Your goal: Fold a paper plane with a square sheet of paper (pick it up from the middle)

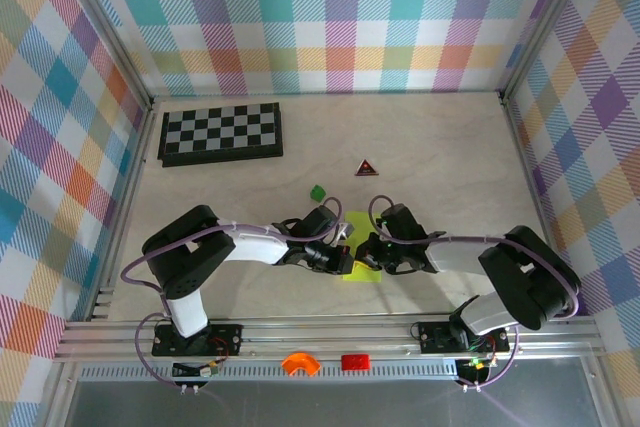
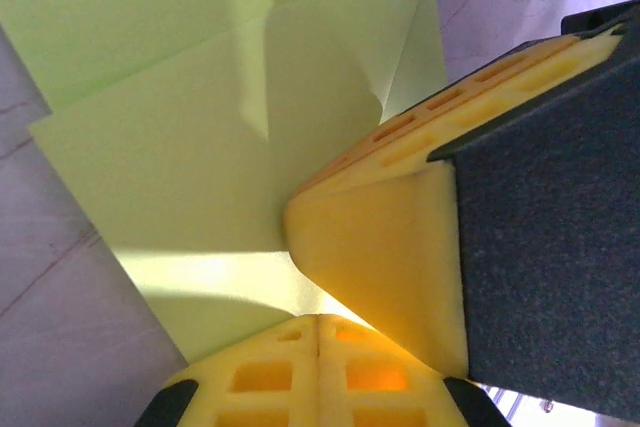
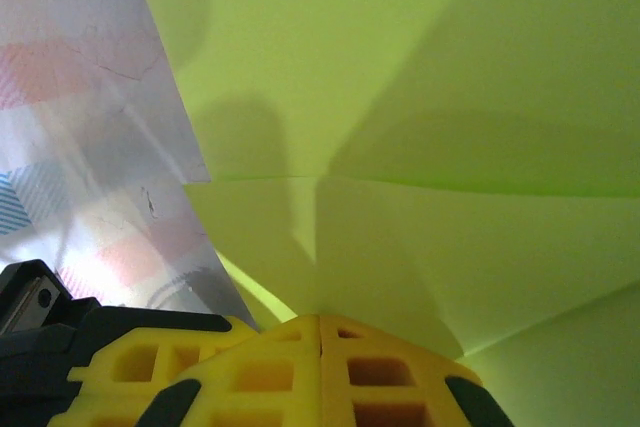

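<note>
The lime yellow-green paper (image 1: 362,273) lies partly folded on the table, mostly covered by both grippers. In the left wrist view the paper (image 2: 180,137) shows a flap folded over with diagonal creases. My left gripper (image 2: 318,322) is shut, its tips resting on the sheet, and the right gripper's yellow finger (image 2: 380,247) presses down just in front of it. My right gripper (image 3: 320,319) is also shut, its tips against the creased paper (image 3: 400,67). From above, the left gripper (image 1: 344,255) and right gripper (image 1: 368,252) meet tip to tip over the sheet.
A folded chessboard (image 1: 221,134) lies at the back left. A small dark triangle (image 1: 366,168) and a tiny green block (image 1: 317,191) sit behind the grippers. Orange (image 1: 299,363) and red (image 1: 354,361) pieces rest on the front rail. Plaid walls enclose the table.
</note>
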Controlling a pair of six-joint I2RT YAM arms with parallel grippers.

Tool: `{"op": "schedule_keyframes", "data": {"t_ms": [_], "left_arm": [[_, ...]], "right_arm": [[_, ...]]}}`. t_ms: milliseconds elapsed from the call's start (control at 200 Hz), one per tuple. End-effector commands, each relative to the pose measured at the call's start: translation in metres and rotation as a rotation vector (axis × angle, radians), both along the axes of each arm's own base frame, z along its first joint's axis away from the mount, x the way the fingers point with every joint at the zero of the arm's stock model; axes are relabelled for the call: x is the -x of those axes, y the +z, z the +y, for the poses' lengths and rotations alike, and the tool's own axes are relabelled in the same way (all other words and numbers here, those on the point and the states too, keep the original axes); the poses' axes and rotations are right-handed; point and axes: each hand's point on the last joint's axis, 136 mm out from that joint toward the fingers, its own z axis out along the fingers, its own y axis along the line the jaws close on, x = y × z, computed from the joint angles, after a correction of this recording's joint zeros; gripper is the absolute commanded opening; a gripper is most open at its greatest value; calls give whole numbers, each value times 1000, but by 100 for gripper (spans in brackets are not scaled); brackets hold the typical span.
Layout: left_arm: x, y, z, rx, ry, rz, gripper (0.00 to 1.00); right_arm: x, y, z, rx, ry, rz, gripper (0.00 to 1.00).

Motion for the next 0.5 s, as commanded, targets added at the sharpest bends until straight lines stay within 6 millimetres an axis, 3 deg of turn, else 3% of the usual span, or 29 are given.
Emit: {"op": "schedule_keyframes", "data": {"t_ms": [0,110,270,495], "left_arm": [[17,-42,35,-169,24,64,3],[17,-43,34,-168,20,69,3],[16,-42,33,-167,20,65,3],[16,-41,33,-164,25,61,3]], "right_arm": [[11,-34,-39,133,-86,74,0],[-6,-25,-51,97,-131,41,0],[-22,6,-37,-3,-97,-43,1],[-6,22,-18,-69,-46,-73,2]]}}
